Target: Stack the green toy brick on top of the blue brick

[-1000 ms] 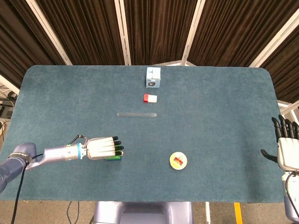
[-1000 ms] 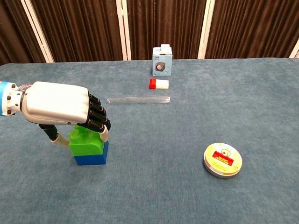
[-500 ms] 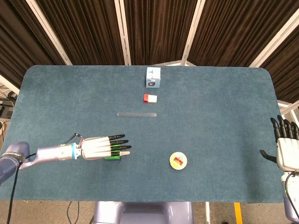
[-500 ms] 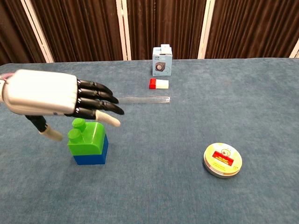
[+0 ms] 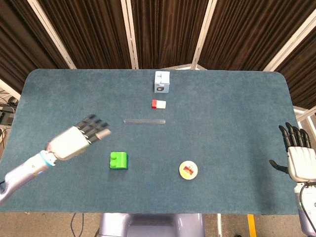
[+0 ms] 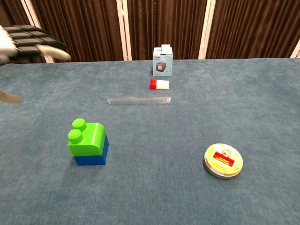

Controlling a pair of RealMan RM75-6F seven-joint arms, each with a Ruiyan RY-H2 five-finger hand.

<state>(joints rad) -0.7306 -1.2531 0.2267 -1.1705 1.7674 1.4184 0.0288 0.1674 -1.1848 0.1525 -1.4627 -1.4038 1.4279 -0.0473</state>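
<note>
The green toy brick [image 6: 87,137] sits on top of the blue brick [image 6: 91,157] at the table's front left; from the head view only the green brick [image 5: 118,160] shows clearly. My left hand [image 5: 78,138] hangs open above the table, up and to the left of the stack, fingers spread and holding nothing. In the chest view that left hand [image 6: 28,43] shows blurred at the top left corner. My right hand [image 5: 298,154] stays open over the table's right edge, fingers pointing up.
A clear tube [image 6: 138,100] lies across the middle. Behind it are a red and white block [image 6: 159,84] and a small printed box [image 6: 162,62]. A round tin [image 6: 223,161] sits at the front right.
My left hand let go of the green brick, opened its fingers, then rose up and away to the left. The green brick stays on the blue one.
</note>
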